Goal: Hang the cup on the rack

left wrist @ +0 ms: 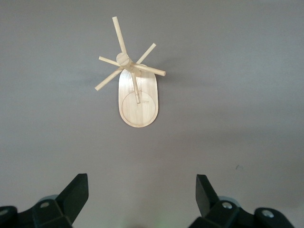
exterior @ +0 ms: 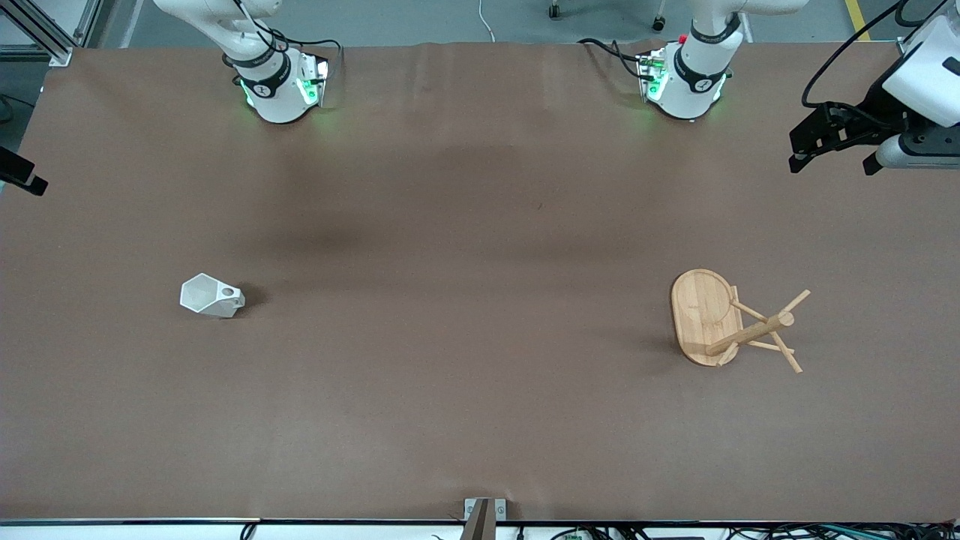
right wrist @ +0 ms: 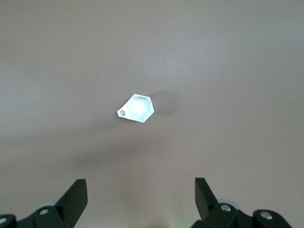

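Note:
The white faceted cup [exterior: 211, 295] sits on the brown table toward the right arm's end. Its holed handle points toward the table's middle. It also shows in the right wrist view as the cup [right wrist: 137, 108], well ahead of the open, empty right gripper [right wrist: 141, 186]. In the front view only one black fingertip [exterior: 28, 181] of that gripper shows, at the table's edge. The bamboo rack [exterior: 731, 322] stands toward the left arm's end, oval base flat, pegs fanning from the post. The left gripper [exterior: 832, 165] hangs open over that end's edge, apart from the rack [left wrist: 137, 97], and also shows as the gripper [left wrist: 141, 183].
Both arm bases [exterior: 281, 90] [exterior: 686, 82] stand along the table's edge farthest from the front camera. A small metal bracket [exterior: 484, 514] sits at the nearest edge. Bare brown table [exterior: 465, 315] lies between cup and rack.

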`<move>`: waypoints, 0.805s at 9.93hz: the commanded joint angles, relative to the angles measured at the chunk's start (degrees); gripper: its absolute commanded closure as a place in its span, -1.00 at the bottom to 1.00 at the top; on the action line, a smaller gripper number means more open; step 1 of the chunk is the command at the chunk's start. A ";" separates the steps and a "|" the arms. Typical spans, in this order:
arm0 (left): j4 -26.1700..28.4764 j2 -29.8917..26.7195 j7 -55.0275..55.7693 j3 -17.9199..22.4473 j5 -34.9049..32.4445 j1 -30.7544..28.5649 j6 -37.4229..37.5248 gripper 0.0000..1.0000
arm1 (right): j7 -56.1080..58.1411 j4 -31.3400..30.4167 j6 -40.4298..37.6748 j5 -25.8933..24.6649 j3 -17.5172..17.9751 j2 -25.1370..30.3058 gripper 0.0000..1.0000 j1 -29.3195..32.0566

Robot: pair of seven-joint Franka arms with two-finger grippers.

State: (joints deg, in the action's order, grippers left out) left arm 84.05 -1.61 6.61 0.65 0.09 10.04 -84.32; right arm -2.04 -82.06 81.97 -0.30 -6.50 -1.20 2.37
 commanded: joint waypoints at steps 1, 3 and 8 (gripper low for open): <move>1.55 0.20 -0.89 -0.03 -0.62 -0.19 -0.40 -1.00 | 0.54 -0.03 -0.32 -0.31 0.43 0.23 -1.00 0.71; 0.32 0.90 -3.08 -0.03 -0.62 -0.28 -0.40 -1.00 | 0.54 -0.03 -0.32 -0.31 0.43 0.23 -1.00 0.71; 0.41 1.17 -6.52 0.06 -0.44 -0.28 -0.40 -1.00 | 0.63 -2.03 0.81 -0.31 0.43 0.14 -1.00 0.45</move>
State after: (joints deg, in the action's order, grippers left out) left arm 83.72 -1.37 1.11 0.73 0.09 9.88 -84.67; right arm -2.00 -82.30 81.99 -0.30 -6.49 -1.23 2.37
